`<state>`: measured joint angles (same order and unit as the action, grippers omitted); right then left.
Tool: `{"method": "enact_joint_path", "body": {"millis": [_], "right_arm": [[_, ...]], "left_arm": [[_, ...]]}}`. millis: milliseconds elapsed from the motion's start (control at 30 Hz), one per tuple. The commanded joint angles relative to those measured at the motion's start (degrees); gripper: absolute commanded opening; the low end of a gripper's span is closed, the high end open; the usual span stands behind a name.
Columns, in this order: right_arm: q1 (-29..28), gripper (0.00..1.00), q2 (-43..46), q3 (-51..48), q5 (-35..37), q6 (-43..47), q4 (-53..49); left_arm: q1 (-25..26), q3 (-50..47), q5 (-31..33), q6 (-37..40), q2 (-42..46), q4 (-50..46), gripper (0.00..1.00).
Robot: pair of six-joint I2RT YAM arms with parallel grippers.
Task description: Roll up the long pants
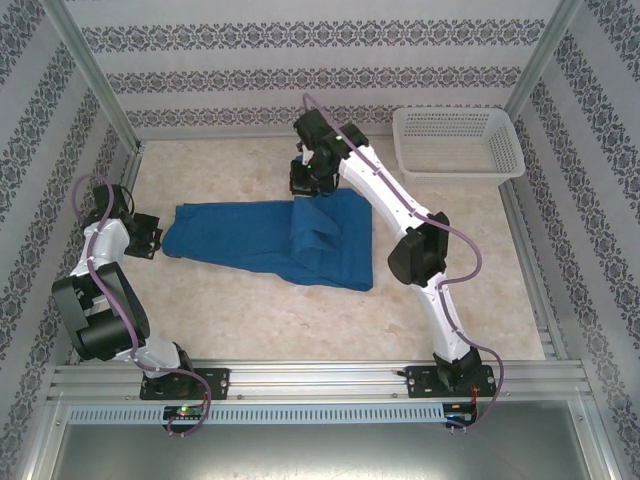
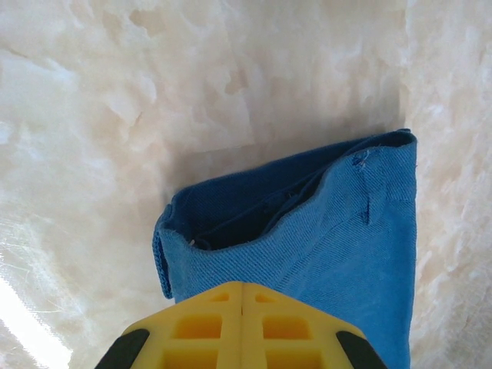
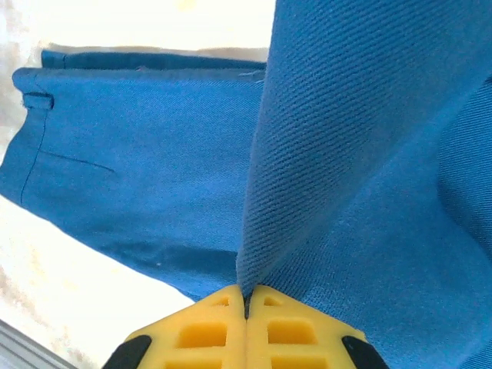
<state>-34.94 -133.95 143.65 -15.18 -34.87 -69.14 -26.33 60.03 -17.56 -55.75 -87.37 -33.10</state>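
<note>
Right claw (image 3: 246,298) pinching a raised fold of the royal-blue soft cloth long pants (image 1: 240,238); left claw (image 2: 242,290) pressed together near leg cuff; advise carrying fold over evenly, edges aligned.

right end effector (image 3: 246,298): yellow fingers (image 3: 201,335) pressed together, pinching a fold | large plain royal-blue soft cloth long pants (image 3: 138,169): fold rises as a ridge from the fingertips, the rest lies flat, belt loop at left edge | pale marbled counter (image 3: 46,292): lower left, top edge
</note>
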Motion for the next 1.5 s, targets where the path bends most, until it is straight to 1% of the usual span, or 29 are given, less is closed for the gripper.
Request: {"method": "enact_joint_path", "body": {"millis": [0,167,533,567,600,633,667,700,733,767,800,833,867,900,967,1000,1033,1067,1133,1200,1300,1467], "right_arm": [[-1.51,0.0,-1.58,2.41,-3.43,-2.93,4.04],[-2.59,0.0,-3.06,4.33,-4.59,-4.34,5.33],[-5.8,0.0,-6.41,4.57,-8.22,-8.76,10.76],[-6.22,0.22,-7.0,4.59,-8.27,-9.0,11.13],[-6.83,0.51,-7.7,4.6,-8.49,-9.28,11.47],[-7.31,0.7,-8.43,4.58,-8.7,-9.49,11.62],[-7.59,0.75,-8.93,4.73,-8.86,-9.44,11.43],[-7.73,0.77,-9.28,5.01,-8.54,-8.98,10.85],[-7.58,0.77,-9.27,5.43,-7.52,-8.15,9.42],[-7.39,0.77,-8.87,5.61,-6.23,-6.98,8.2],[-6.75,0.77,-8.04,5.68,-4.65,-5.45,6.71],[-5.9,0.77,-6.97,5.64,-2.82,-3.79,4.91],[-4.96,0.76,-5.88,5.46,-1.19,-2.26,3.37],[-3.62,0.76,-4.49,4.57,0.82,-0.31,1.51],[-0.74,0.75,-2.1,1.17,2.66,2.76,-0.66],[0.81,0.67,-1.05,-0.96,3.75,4.47,-1.59],[2.07,0.35,-0.03,-3.39,5.93,6.11,-2.24],[3.21,0.0,0.76,-5.21,8.35,7.28,-2.82],[5.54,0.0,2.09,-9.22,12.2,10.21,-3.24],[7.07,0.0,2.12,-11.26,13.52,11.4,-3.67],[7.52,0.0,1.24,-14.17,14.63,12.61,-2.52],[6.31,0.0,-0.79,-19.46,11.9,11.5,2.28]], "left_arm": [[-0.02,1.22,0.63,0.9,0.27,-1.85,0.0],[-0.02,1.32,0.96,1.16,0.4,-2.1,0.0],[-0.03,1.12,0.64,1.08,0.14,-1.92,0.0],[0.03,1.13,0.66,1.08,0.23,-1.96,0.0],[-0.04,1.06,0.68,1.0,0.26,-1.97,0.0],[0.03,1.12,0.53,0.91,0.29,-1.98,0.0],[-0.04,1.17,0.42,0.96,0.35,-1.99,0.0],[-0.04,1.34,0.14,1.07,0.45,-2.04,0.02],[-0.04,1.63,-0.08,1.44,0.53,-2.01,0.09],[-0.02,2.07,-0.15,1.91,0.71,-2.13,0.13],[-0.01,2.75,-0.08,2.47,0.8,-2.65,0.15],[0.0,3.36,0.21,2.94,1.05,-3.28,0.24],[-0.02,3.89,0.47,3.3,1.35,-3.79,0.27],[-0.03,4.22,0.68,3.53,1.86,-4.09,0.27],[-0.05,4.59,1.05,3.41,2.79,-4.45,0.19],[-0.04,4.58,1.24,3.12,3.29,-4.79,0.02],[-0.04,4.78,1.38,2.91,3.55,-5.38,0.0],[-0.1,4.84,1.27,2.84,3.66,-5.77,0.0],[-0.07,4.86,1.43,2.9,4.21,-6.25,0.0],[-0.05,4.66,1.78,2.97,4.74,-6.64,0.0],[0.01,4.37,1.96,2.74,5.44,-6.7,0.0],[-0.03,5.87,3.49,3.95,5.52,-9.17,0.0]]}}
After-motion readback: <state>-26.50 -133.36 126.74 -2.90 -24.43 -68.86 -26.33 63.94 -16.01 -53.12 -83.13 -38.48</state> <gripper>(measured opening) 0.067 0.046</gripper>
